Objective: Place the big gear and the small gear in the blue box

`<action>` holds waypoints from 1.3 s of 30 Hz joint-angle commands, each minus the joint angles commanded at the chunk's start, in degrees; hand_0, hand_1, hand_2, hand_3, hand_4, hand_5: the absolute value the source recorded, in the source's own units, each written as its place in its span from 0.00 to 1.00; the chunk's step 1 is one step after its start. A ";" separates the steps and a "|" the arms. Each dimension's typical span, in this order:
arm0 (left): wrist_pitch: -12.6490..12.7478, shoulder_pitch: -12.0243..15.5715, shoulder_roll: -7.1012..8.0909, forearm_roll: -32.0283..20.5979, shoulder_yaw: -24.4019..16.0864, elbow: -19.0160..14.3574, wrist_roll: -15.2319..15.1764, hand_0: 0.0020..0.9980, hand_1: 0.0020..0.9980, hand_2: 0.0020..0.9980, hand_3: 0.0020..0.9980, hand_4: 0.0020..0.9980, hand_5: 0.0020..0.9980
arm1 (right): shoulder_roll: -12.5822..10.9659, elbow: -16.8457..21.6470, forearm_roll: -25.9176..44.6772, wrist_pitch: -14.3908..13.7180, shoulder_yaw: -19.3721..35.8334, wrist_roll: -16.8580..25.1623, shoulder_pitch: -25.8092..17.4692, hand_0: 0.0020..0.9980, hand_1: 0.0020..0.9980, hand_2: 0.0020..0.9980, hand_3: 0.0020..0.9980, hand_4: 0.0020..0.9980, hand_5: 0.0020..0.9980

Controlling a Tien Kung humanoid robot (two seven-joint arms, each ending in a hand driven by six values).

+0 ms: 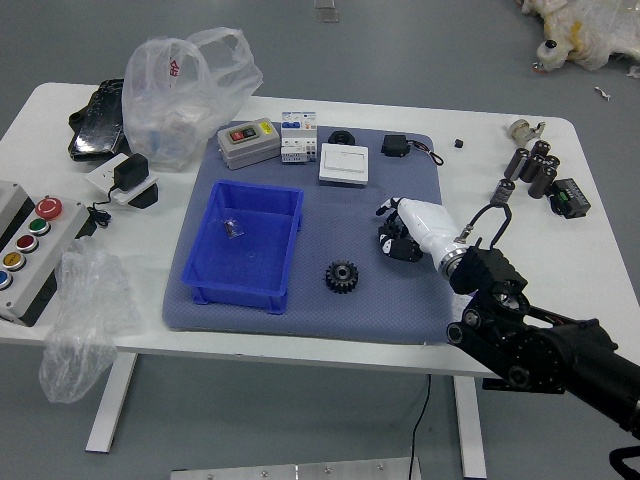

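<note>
Reaching toward centre, the white-and-black right hand [422, 226] covers a dark object [402, 247], possibly a gear; whether it is clamped, I cannot tell. A poor hold could drop it onto the black toothed gear [342, 277], centre, short of the blue plastic box [238, 298], centre left.

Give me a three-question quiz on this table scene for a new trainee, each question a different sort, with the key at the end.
1. Multiple choice: what lies inside the blue box?
a) a red button
b) a small shiny item
c) a white square device

2. True or false: a black gear lies on the mat, outside the box and to its right.

3. Fill in the word: the hand reaching in over the mat is the robot's ____ one.

Key: 1 b; 2 true; 3 right.
</note>
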 joint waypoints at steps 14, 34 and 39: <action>0.03 0.15 -0.03 0.19 -0.18 -0.04 0.15 0.66 0.59 0.59 0.74 0.74 0.61 | -1.07 3.10 -3.85 2.74 2.93 -3.02 0.26 0.31 0.44 0.78 0.84 0.75 0.39; -0.01 0.19 0.02 0.29 -0.19 -0.02 0.11 0.66 0.59 0.59 0.74 0.75 0.62 | -1.58 3.34 -4.45 7.77 0.26 -8.48 1.04 0.31 0.41 0.71 0.75 0.76 0.31; -0.02 0.20 0.01 0.23 -0.15 -0.02 0.09 0.66 0.59 0.59 0.74 0.75 0.62 | -1.32 2.79 -3.92 6.36 -0.82 -8.29 1.40 0.27 0.35 0.54 0.64 0.41 0.11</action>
